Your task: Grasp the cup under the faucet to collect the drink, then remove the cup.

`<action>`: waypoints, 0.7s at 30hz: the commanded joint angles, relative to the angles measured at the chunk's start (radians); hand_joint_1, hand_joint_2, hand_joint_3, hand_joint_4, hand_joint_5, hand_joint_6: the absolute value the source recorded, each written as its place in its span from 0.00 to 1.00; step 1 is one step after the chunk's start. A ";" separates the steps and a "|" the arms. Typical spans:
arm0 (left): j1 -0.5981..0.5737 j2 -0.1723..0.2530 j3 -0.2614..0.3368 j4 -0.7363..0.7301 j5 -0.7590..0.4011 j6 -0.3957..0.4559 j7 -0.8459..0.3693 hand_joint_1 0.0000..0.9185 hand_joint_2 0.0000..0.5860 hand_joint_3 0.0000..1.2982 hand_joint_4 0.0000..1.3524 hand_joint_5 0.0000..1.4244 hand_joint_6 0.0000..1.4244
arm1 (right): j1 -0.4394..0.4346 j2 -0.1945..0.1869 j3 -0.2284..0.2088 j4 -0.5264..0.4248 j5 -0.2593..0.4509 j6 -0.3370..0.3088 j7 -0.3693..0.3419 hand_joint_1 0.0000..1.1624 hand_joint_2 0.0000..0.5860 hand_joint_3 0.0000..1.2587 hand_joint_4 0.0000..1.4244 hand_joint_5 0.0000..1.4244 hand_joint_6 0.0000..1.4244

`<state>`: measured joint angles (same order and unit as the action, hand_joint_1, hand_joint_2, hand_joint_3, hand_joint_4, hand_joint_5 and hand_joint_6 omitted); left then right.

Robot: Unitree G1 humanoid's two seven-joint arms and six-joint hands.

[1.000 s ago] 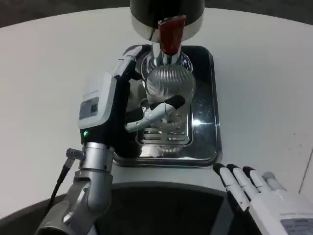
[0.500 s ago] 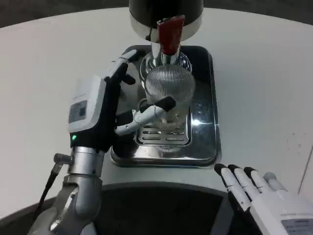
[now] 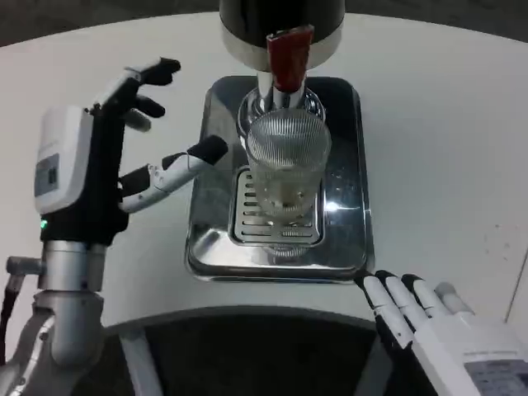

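Ribbed clear glass cup [image 3: 286, 161] stands on the slotted steel drip tray [image 3: 346, 239], beneath the red-handled faucet [image 3: 288, 58]. I see my left hand [image 3: 107, 153] spread wide beside the tray, holding nothing; my right hand [image 3: 429, 326] hovers open, fingers apart.

A ribbed clear glass cup [image 3: 287, 165] stands on the slotted grate of a shiny steel drip tray [image 3: 346, 239] under the red-handled faucet [image 3: 288, 56], while the left robot hand [image 3: 124, 148] hovers open beside it and the right robot hand [image 3: 429, 322] hovers near the white surface [image 3: 445, 148] edge.
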<state>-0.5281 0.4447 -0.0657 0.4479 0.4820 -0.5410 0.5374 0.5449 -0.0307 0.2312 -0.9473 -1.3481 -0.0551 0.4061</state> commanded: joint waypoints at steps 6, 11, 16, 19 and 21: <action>0.037 0.097 0.079 -0.051 -0.203 -0.140 -0.278 0.04 0.00 0.27 0.18 0.27 0.23 | -0.016 0.010 0.016 0.013 -0.024 0.005 0.025 0.66 0.50 0.00 0.00 0.00 0.00; 0.028 0.141 0.102 -0.033 -0.356 -0.200 -0.482 0.00 0.01 0.22 0.12 0.21 0.16 | -0.027 0.023 0.030 0.022 -0.041 0.006 0.032 0.66 0.50 0.00 0.00 0.00 0.00; 0.000 0.190 0.120 -0.034 -0.562 -0.190 -0.757 0.00 0.04 0.13 0.03 0.14 0.08 | -0.036 0.029 0.042 0.028 -0.055 0.009 0.036 0.66 0.50 0.00 0.00 0.00 0.00; -0.025 0.219 0.138 -0.059 -0.702 -0.123 -0.951 0.00 0.06 0.07 0.00 0.09 0.06 | -0.038 0.030 0.044 0.029 -0.060 0.011 0.038 0.66 0.50 0.00 0.00 0.00 0.00; -0.056 0.242 0.148 -0.085 -0.809 -0.047 -1.093 0.00 0.06 0.04 0.00 0.08 0.05 | -0.042 0.031 0.045 0.031 -0.063 0.012 0.042 0.66 0.50 0.00 0.00 0.00 0.00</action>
<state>-0.5480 0.6461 0.0653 0.4029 -0.2214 -0.6642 -0.4068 0.5002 -0.0041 0.2725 -0.9238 -1.4078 -0.0510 0.4337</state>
